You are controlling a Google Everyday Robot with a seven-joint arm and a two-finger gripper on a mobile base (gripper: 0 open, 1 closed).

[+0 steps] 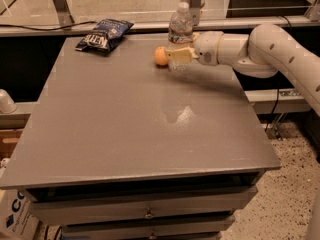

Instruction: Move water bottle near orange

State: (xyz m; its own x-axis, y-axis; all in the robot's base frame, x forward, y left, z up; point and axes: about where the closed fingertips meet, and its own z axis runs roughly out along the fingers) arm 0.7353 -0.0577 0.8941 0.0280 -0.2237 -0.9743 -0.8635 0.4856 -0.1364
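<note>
Grey bench [115,134] with a chip bag and clutter at its sides

A dark blue chip bag [104,34] lies flat at the bench's far left corner, and a pale glare patch [179,116] shows near the middle. Two drawers [145,210] sit under the front edge. By the left side is a white rounded object [6,101], perhaps a cup, above a printed box [12,216]. The jaws sit over the far edge, right of centre.

clear water bottle [180,30] with white cap, bright orange [160,56], dark blue chip bag [104,34], grey table [125,129], cream gripper [179,57] around the bottle.
</note>
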